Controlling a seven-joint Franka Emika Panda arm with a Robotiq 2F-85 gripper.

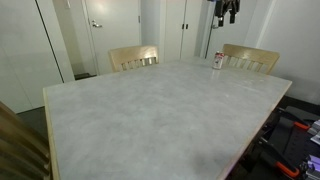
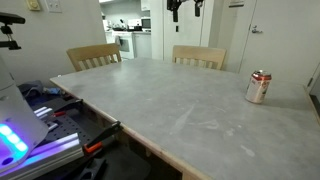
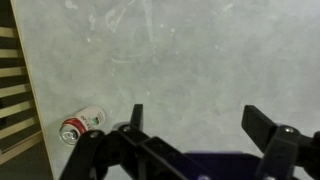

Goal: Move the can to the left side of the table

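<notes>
The can (image 1: 219,60) is small, red and white with a silver top. It stands upright near the far edge of the table (image 1: 150,110), close to a chair. It shows in both exterior views (image 2: 258,87) and at the lower left of the wrist view (image 3: 80,126), near the table's wooden edge. My gripper (image 1: 226,12) hangs high above the table, well above the can, also seen at the top of an exterior view (image 2: 185,8). In the wrist view its jaws (image 3: 200,120) are open and empty, with bare table (image 3: 180,50) between them.
Two light wooden chairs (image 1: 133,57) (image 1: 251,57) stand at the far side of the table, also seen in an exterior view (image 2: 93,55) (image 2: 198,56). A chair back (image 1: 18,140) is at the near corner. Tools and cables (image 2: 60,115) lie below the table's side.
</notes>
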